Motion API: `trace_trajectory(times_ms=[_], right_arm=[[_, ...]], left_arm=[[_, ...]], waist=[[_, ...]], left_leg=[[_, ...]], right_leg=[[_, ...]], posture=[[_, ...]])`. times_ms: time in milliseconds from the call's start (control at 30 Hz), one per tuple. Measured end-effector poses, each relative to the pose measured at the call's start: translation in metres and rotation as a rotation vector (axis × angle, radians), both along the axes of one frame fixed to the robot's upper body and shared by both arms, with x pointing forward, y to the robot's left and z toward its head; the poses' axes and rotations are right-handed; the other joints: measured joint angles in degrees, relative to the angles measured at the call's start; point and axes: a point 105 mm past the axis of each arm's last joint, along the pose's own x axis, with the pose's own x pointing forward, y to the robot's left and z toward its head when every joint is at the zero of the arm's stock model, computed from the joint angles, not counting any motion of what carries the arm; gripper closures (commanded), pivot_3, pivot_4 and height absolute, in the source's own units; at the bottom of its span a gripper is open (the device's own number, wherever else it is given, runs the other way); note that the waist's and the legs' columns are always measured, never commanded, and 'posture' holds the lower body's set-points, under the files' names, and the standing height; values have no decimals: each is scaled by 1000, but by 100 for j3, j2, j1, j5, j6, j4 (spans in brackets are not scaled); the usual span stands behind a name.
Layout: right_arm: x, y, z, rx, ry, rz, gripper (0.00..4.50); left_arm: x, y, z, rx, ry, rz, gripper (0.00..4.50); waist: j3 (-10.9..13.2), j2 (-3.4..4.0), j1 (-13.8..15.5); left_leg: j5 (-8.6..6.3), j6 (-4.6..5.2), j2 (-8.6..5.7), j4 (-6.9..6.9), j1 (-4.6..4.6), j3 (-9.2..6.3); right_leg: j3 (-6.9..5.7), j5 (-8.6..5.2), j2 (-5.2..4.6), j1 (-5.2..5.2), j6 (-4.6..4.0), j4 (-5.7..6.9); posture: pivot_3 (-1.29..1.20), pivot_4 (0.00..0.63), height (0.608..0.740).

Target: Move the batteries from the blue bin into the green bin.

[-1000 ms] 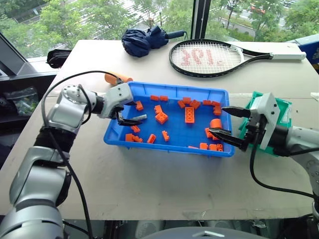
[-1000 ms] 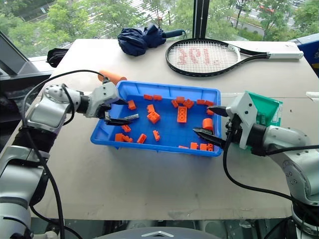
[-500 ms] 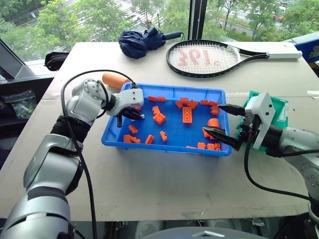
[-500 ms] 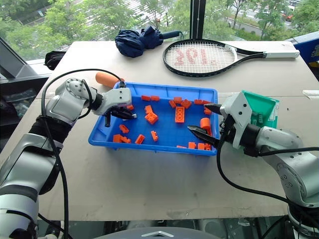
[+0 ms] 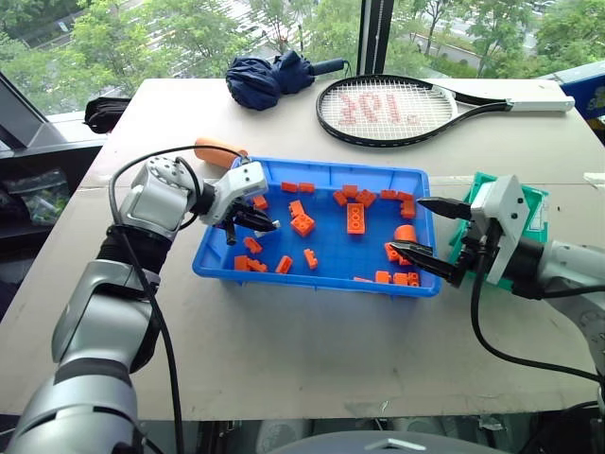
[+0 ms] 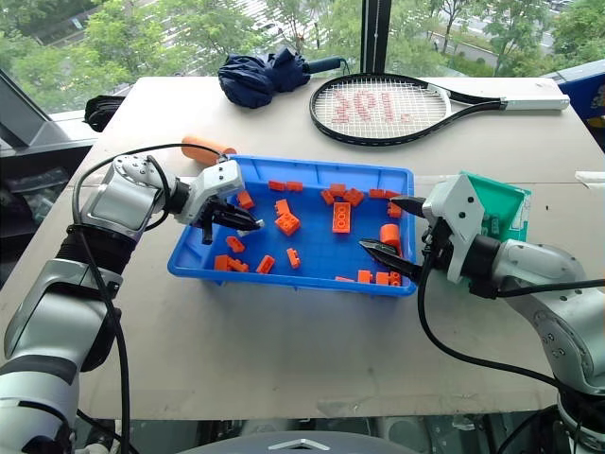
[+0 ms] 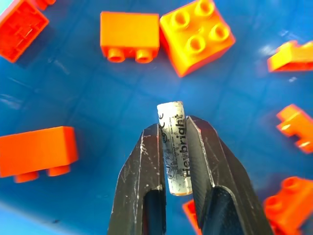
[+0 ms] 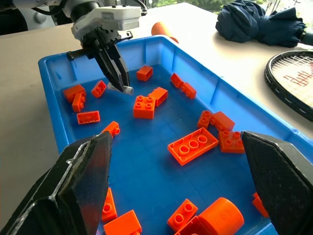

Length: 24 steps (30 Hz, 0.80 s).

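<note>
At the left end of the blue bin (image 5: 317, 274), the left claw (image 5: 267, 225) is clamped shut on a battery (image 7: 175, 147). The left wrist view gives what the head views cannot: the pale cylinder pinched lengthwise between the two fingers (image 7: 142, 186), its printed end sticking out over the bin floor among orange bricks (image 5: 359, 218). The right wrist view shows that claw still down at the bin floor. The right claw (image 5: 426, 236) gapes wide and empty over the bin's right rim. The green bin (image 6: 506, 210) stands just beyond it on the tabletop (image 5: 312, 350).
</note>
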Motion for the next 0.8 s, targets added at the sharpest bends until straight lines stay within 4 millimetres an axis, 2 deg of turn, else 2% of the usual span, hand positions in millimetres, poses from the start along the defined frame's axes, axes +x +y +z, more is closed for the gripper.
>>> trace_trajectory(times_ms=[200,367,467,633,700,767,800], right_arm=[[0,-6,-5,-8,11,-19,263],[1,-9,-7,-1,10,-38,263],[1,-12,-8,3,13,-54,263],[1,-18,-10,3,21,-83,263],[1,-19,-11,-3,25,-89,263],[0,-21,-14,-13,36,-95,263],[-1,-21,-15,-16,39,-96,263]], left_arm=[[-2,-17,30,-172,-11,-3,4434],[-1,-51,41,-281,-37,-66,4434],[2,-70,39,-291,-62,-98,4434],[4,-115,20,-263,-66,-196,4434],[2,-122,16,-240,-62,-229,4434],[2,-125,14,-208,-69,-252,3413],[2,-125,14,-206,-73,-260,3046]], waist=[[1,-2,30],[1,-2,23],[1,-2,28],[1,-3,37],[2,-3,8],[1,-3,-9],[1,-2,-11]], left_leg=[[0,0,-1,8,-4,-2],[0,0,-2,8,-3,-2],[0,0,-3,8,-3,-2],[0,0,-9,10,-4,0],[0,0,-13,8,-2,1],[0,0,-12,5,1,2],[0,0,-12,5,2,3]], right_leg=[[-3,0,-4,2,1,1],[-1,0,-4,1,0,3],[-1,0,-4,1,0,3],[1,0,-4,1,0,2],[3,0,-1,1,0,3],[5,0,2,0,0,3],[6,0,3,0,0,4]], posture=[[0,150,740],[0,150,740],[0,150,740],[0,150,740],[0,150,740],[0,150,740],[0,150,740]])
